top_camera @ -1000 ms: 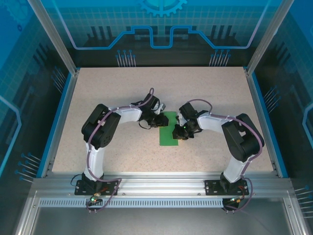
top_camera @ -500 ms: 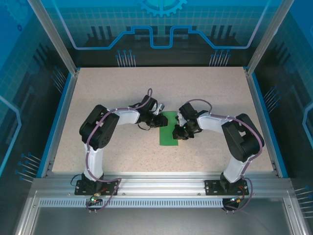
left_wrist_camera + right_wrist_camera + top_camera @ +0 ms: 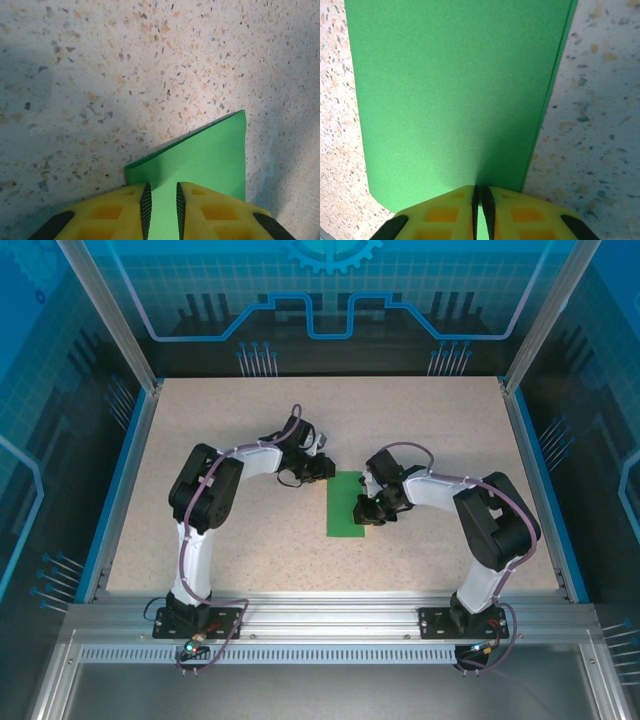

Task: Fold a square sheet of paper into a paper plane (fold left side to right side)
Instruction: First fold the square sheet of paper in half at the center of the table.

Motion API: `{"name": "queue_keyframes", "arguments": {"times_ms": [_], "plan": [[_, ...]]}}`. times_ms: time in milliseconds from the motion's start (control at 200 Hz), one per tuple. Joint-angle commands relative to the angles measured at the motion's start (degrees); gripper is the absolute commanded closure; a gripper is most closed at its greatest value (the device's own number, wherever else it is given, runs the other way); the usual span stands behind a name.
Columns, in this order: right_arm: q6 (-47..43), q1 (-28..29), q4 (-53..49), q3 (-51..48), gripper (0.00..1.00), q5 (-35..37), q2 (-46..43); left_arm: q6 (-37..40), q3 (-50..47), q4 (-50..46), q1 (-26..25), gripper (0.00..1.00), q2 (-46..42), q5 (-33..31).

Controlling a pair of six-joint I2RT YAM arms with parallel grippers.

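I'm pinching the folded paper [image 3: 455,95] at its edge with my right gripper [image 3: 480,192]; my left gripper [image 3: 161,195] is sitting slightly parted at its corner.

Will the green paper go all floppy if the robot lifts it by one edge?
Probably yes. The thin bright green folded sheet of paper lies flat on the speckled table, so it looks floppy and light. Pinched at one edge by the right pincer, its free end would likely droop. Its matte surface probably won't slip out.
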Motion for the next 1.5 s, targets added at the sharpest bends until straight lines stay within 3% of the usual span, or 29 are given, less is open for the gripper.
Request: {"name": "queue_keyframes", "arguments": {"times_ms": [0, 525, 855, 915, 1040, 1210, 1496], "plan": [[-0.49, 0.32, -8.16, -2.47, 0.84, 5.73, 1.27, 2.83, 2.15, 0.66, 2.79, 0.75, 4.15, -8.87], [2.15, 0.49, -3.78, -5.02, 0.83, 1.77, 0.79, 3.23, 11.41, -4.35, 4.23, 0.74, 7.77, -7.35], [6.22, 0.73, 7.74, -6.59, 0.79, -4.12, -3.45, 2.37, 3.70, -4.15, 4.24, 0.68, -5.09, -5.53], [6.37, 0.73, 9.05, -6.52, 0.76, -3.13, -5.83, 1.49, 0.59, -4.11, 4.15, 0.68, -8.18, -4.09], [5.45, 0.30, 9.20, -6.04, 0.58, 1.15, -10.71, -0.36, -5.09, -4.58, 2.60, 0.68, -13.01, -0.95], [5.13, -1.84, 8.52, -6.97, 0.43, 3.99, -15.26, -3.83, -9.51, -2.96, -1.42, 0.68, -14.02, 2.58], [7.59, -6.22, 8.01, -9.31, 0.42, -1.55, -15.28, -5.78, -6.19, -3.23, -5.01, 0.68, -6.86, 2.89]]}}
